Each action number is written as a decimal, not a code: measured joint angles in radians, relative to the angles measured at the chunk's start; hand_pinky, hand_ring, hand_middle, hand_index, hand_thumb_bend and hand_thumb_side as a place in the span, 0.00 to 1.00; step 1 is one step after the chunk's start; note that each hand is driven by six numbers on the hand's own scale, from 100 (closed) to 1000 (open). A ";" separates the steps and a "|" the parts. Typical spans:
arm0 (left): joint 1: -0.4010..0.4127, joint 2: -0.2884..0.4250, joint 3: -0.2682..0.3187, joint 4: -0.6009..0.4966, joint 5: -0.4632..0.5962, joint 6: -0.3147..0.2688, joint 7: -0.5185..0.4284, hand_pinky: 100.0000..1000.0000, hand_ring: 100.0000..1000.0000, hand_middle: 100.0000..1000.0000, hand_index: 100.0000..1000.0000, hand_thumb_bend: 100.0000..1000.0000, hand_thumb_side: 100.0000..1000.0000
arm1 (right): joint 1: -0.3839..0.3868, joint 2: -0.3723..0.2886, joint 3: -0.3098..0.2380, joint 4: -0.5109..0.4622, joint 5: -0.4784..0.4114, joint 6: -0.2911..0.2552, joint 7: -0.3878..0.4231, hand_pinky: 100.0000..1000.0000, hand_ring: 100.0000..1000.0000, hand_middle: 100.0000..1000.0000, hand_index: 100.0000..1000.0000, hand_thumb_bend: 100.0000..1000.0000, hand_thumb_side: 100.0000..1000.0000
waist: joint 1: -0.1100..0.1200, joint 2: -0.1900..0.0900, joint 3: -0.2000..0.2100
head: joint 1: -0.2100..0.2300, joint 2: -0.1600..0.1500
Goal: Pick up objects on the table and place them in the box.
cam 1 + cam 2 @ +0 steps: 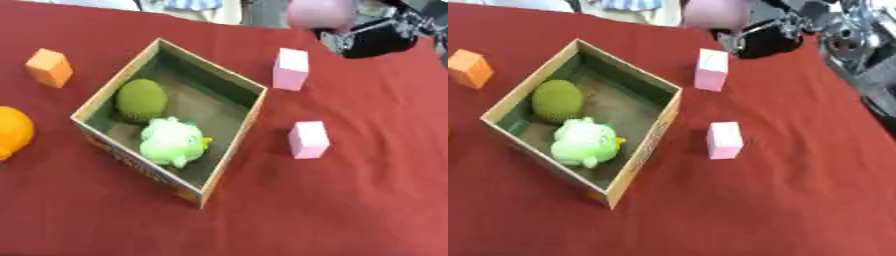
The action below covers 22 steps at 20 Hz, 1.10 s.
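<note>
An open cardboard box (234, 142) stands on the red table at centre left. Inside it lie an olive green ball (142, 99) and a light green plush toy (173, 141). My right hand (372, 39), black and blurred, is at the far right edge of the table. Its fingers curl against a pink round thing (320, 12), which sits at its left side, beyond the box's far corner. Two pink blocks rest right of the box, one far (291, 69) and one nearer (309, 139). An orange block (50, 67) stands left of the box. My left hand is out of view.
An orange round thing (12, 132) is cut off by the left edge, close to the box's left corner. Silver arm parts (850, 35) fill the upper right corner. Bare red cloth (332, 210) stretches across the near side and lower right.
</note>
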 measured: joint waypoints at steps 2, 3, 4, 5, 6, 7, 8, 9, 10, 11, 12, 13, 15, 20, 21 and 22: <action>-0.001 0.000 0.000 0.000 0.001 -0.003 0.003 0.82 0.72 0.71 0.86 0.50 0.83 | -0.029 0.048 0.034 0.000 0.019 0.022 0.028 0.73 0.51 0.40 0.51 0.00 0.00 | -0.001 0.000 0.001 | -0.004 0.000; -0.003 -0.002 0.000 0.000 0.001 -0.004 0.004 0.82 0.72 0.71 0.86 0.50 0.83 | -0.038 0.071 0.050 0.000 0.027 0.036 0.040 0.73 0.52 0.40 0.51 0.00 0.00 | -0.003 0.000 0.002 | -0.006 0.000; -0.004 -0.005 -0.001 0.000 0.002 -0.005 0.005 0.82 0.72 0.71 0.86 0.50 0.83 | -0.044 0.094 0.065 0.000 0.032 0.052 0.048 0.75 0.53 0.42 0.52 0.00 0.00 | -0.003 0.000 0.004 | -0.008 -0.001; -0.005 -0.008 -0.001 0.000 0.003 -0.006 0.006 0.82 0.72 0.71 0.86 0.50 0.83 | -0.046 0.115 0.080 0.000 0.039 0.070 0.055 0.75 0.54 0.42 0.53 0.00 0.00 | -0.004 0.000 0.006 | -0.010 -0.001; -0.005 -0.008 -0.001 0.000 0.004 -0.007 0.007 0.82 0.72 0.71 0.86 0.50 0.83 | -0.049 0.133 0.095 0.000 0.046 0.088 0.059 0.75 0.54 0.42 0.53 0.00 0.00 | -0.004 0.000 0.009 | -0.011 -0.002; -0.005 -0.008 -0.001 0.000 0.004 -0.007 0.007 0.82 0.72 0.71 0.86 0.50 0.83 | -0.052 0.148 0.108 0.000 0.054 0.105 0.063 0.75 0.54 0.42 0.53 0.00 0.00 | -0.004 0.000 0.010 | -0.011 -0.004; -0.005 -0.008 -0.001 0.000 0.004 -0.008 0.007 0.82 0.72 0.71 0.86 0.50 0.83 | -0.053 0.161 0.119 0.000 0.061 0.121 0.065 0.75 0.54 0.42 0.53 0.00 0.00 | -0.005 0.000 0.010 | -0.012 -0.006; -0.006 -0.009 -0.001 0.000 0.005 -0.008 0.008 0.82 0.72 0.71 0.86 0.50 0.83 | -0.055 0.173 0.129 0.000 0.070 0.135 0.065 0.75 0.54 0.42 0.53 0.00 0.00 | -0.006 0.000 0.012 | -0.012 -0.008; -0.006 -0.009 -0.002 0.000 0.005 -0.009 0.009 0.82 0.72 0.70 0.86 0.50 0.83 | -0.061 0.183 0.137 0.001 0.079 0.147 0.064 0.75 0.54 0.42 0.53 0.00 0.00 | -0.006 0.000 0.014 | -0.012 -0.008; -0.006 -0.009 -0.003 0.000 0.005 -0.009 0.009 0.82 0.72 0.70 0.86 0.50 0.83 | -0.068 0.194 0.142 0.004 0.087 0.155 0.063 0.76 0.55 0.43 0.53 0.00 0.00 | -0.006 0.000 0.014 | -0.012 -0.009; -0.007 -0.009 -0.005 0.000 0.006 -0.009 0.009 0.82 0.72 0.70 0.86 0.50 0.83 | -0.075 0.203 0.147 0.013 0.093 0.159 0.063 0.76 0.56 0.43 0.54 0.00 0.00 | -0.006 0.000 0.014 | -0.012 -0.009; -0.007 -0.011 -0.006 0.000 0.006 -0.010 0.009 0.82 0.72 0.70 0.86 0.50 0.83 | -0.082 0.212 0.153 0.026 0.095 0.159 0.066 0.76 0.56 0.44 0.55 0.00 0.00 | -0.007 0.000 0.014 | -0.012 -0.009; -0.010 -0.015 -0.007 0.000 0.007 -0.011 0.008 0.82 0.72 0.70 0.86 0.50 0.83 | -0.100 0.230 0.164 0.062 0.093 0.150 0.081 0.77 0.59 0.45 0.56 0.00 0.00 | -0.010 0.000 0.014 | -0.013 -0.009; -0.017 -0.017 -0.009 0.000 0.009 -0.013 0.006 0.82 0.72 0.70 0.86 0.50 0.83 | -0.158 0.275 0.189 0.175 0.052 0.080 0.163 0.80 0.71 0.57 0.68 0.00 0.00 | -0.011 0.000 0.020 | -0.019 -0.008; -0.018 -0.017 -0.010 0.000 0.009 -0.014 0.005 0.82 0.72 0.70 0.86 0.50 0.83 | -0.171 0.283 0.192 0.197 0.046 0.063 0.185 0.80 0.72 0.59 0.70 0.00 0.00 | -0.011 0.000 0.021 | -0.019 -0.008; -0.019 -0.017 -0.011 0.000 0.009 -0.015 0.004 0.82 0.72 0.70 0.86 0.50 0.83 | -0.182 0.290 0.192 0.218 0.043 0.045 0.205 0.81 0.76 0.64 0.75 0.01 0.00 | -0.011 0.000 0.021 | -0.019 -0.007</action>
